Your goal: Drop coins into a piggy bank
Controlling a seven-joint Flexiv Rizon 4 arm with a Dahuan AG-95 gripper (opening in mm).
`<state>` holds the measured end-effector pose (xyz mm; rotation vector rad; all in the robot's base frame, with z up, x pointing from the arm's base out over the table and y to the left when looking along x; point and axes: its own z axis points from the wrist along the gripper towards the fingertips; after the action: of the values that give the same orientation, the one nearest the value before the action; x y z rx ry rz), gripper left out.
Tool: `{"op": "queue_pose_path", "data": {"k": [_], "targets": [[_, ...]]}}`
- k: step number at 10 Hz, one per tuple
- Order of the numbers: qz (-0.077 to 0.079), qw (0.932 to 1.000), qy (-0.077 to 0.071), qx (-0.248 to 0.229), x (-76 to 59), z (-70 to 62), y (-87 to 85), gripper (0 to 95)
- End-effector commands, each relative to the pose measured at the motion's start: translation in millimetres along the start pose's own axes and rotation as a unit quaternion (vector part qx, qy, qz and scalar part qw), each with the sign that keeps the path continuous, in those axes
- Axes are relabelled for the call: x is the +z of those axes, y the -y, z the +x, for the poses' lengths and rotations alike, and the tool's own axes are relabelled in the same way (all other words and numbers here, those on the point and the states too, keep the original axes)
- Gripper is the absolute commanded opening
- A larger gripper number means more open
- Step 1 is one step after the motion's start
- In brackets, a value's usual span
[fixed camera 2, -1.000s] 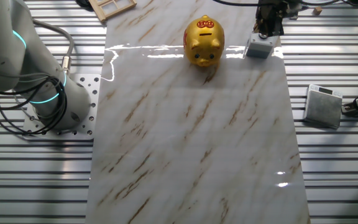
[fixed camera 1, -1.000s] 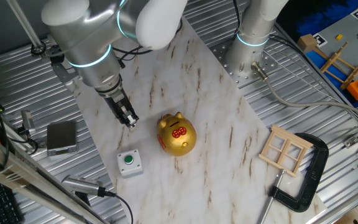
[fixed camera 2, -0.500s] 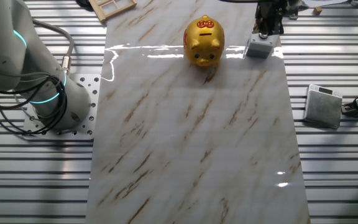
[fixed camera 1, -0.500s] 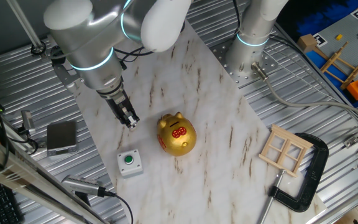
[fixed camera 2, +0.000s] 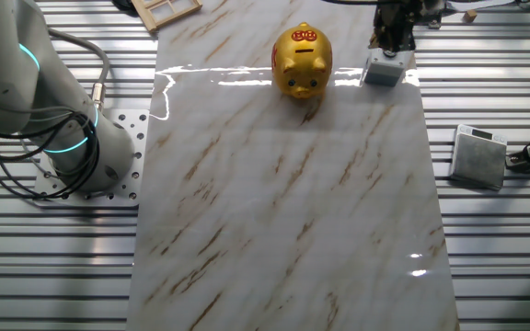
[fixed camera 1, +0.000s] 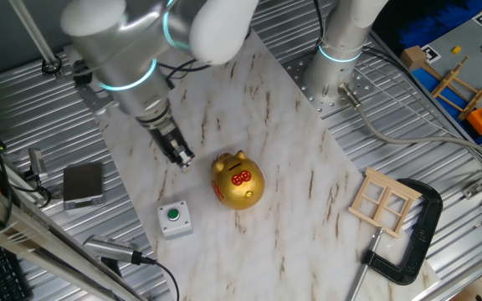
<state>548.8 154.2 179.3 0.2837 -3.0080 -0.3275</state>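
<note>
Judging by its gloss, you faced a rigid, slippery piggy bank (fixed camera 1: 238,180) standing on the bench (fixed camera 1: 308,209); the gripper (fixed camera 1: 184,159) hovered just beside it, jaws apparently narrow, any coin undiscernible.

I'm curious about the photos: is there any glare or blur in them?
In the other fixed view, bright glare streaks cross the marble board beside the piggy bank. In one fixed view, light is even and the piggy bank looks sharp; the gripper is slightly soft.
</note>
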Motion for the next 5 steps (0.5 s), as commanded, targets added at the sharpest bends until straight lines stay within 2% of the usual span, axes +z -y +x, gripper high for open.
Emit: {"op": "queue_pose_path", "data": {"k": [1, 5], "targets": [[0.0, 1.0, 0.001, 0.002, 5.0, 18.4, -1.1, 0.0], [-0.002, 1.0, -0.001, 0.008, 17.7, 43.8, -7.5, 0.0]]}}
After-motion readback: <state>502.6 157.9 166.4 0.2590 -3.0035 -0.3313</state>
